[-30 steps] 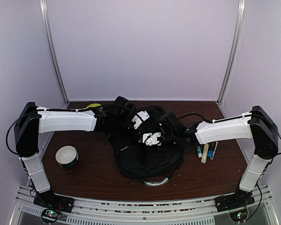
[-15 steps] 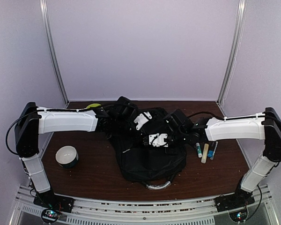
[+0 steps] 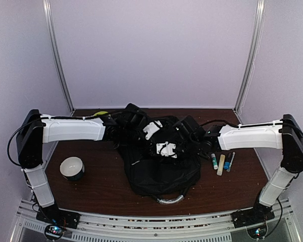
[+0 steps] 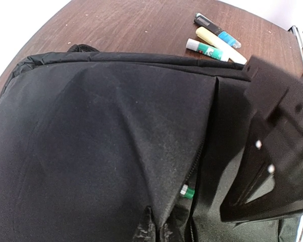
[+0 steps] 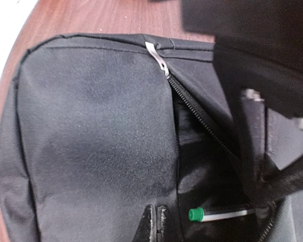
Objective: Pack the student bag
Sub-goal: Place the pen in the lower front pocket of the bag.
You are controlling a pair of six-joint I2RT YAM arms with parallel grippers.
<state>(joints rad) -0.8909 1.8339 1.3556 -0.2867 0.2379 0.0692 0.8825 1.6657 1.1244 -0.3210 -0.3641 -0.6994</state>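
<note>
The student bag (image 3: 161,174) lies at lower centre of the top view on the worktop (image 3: 101,186), its grey handle (image 3: 169,197) toward the bottom edge. The 3 markers (image 4: 214,43) at upper right of the left wrist view carry print too small to read. Only the wrist views show a green-capped pen (image 5: 212,215) inside the unzipped pocket. The left end effector (image 4: 152,229) is pinched together on bunched bag fabric. The right end effector (image 5: 155,222) is shut just beside the pocket's edge. From above, both are hard to make out against the black.
</note>
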